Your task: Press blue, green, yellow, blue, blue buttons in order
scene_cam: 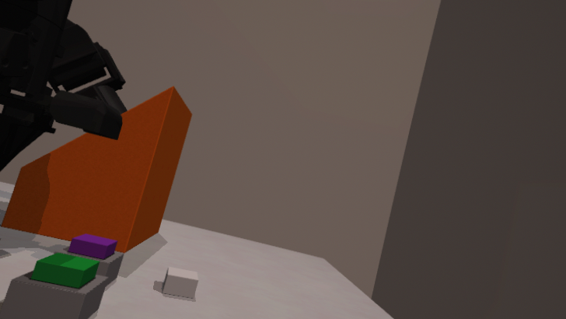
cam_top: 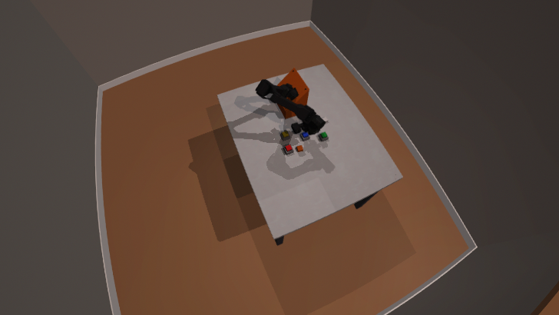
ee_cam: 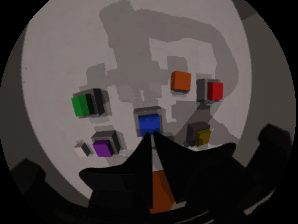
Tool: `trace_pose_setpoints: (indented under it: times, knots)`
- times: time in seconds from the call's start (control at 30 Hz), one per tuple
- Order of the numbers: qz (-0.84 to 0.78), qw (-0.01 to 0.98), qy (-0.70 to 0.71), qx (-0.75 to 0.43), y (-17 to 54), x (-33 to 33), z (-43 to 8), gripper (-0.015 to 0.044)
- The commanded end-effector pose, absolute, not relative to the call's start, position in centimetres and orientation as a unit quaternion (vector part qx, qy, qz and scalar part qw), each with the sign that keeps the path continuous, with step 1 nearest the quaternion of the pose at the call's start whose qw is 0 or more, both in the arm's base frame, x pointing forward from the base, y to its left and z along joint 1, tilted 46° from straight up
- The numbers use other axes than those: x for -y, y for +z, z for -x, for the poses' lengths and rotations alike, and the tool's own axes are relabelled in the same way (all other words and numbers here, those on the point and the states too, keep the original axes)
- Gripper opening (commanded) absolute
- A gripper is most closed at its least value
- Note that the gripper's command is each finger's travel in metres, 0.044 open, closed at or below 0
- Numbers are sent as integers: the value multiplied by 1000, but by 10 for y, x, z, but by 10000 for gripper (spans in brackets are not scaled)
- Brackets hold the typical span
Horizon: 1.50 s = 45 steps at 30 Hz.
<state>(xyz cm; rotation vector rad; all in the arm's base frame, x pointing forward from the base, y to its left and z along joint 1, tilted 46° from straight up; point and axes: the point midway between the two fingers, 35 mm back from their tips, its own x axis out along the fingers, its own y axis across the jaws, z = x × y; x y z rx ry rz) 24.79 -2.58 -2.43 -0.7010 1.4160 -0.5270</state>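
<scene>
Blue button (ee_cam: 148,123), first in the press order: sits at centre of the wrist view, just above the tip of the gripper (ee_cam: 154,152), and in the top view (cam_top: 305,135) lies in the middle of the upper row of three, directly below the dark wrist. Looks like a small saturated blue square cap, raised on a grey housing, seemingly unpressed, though too small to be sure. Appears to be step one in hand, with nothing yet bottomed out by the look of things. Gripper clenched on nothing, fingers brought together into a single blunt point aimed at the blue cap. Calls next for a straight descent onto the cap's centre, firm until it stops, then a clean lift to let it spring back. Needs care on both sides: purple button (ee_cam: 101,147) at lower left of the wrist view, yellow button (ee_cam: 201,136) just right of the blue one, both near enough for a skewed approach to clip. Green button (ee_cam: 83,104) at left, second in order. Red button (ee_cam: 214,90) and orange block (ee_cam: 180,80) at upper right, both to stay untouched. White block (scene_cam: 179,282) low in the exterior view, close to the purple button.
</scene>
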Motion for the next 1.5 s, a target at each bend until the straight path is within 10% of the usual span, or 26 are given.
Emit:
trace_pose_setpoints:
  times: [0.0,1.47]
  knots:
    - [314,671,-234,-629,-28,30,-247,20]
    - [314,671,-234,-629,-24,26,-247,20]
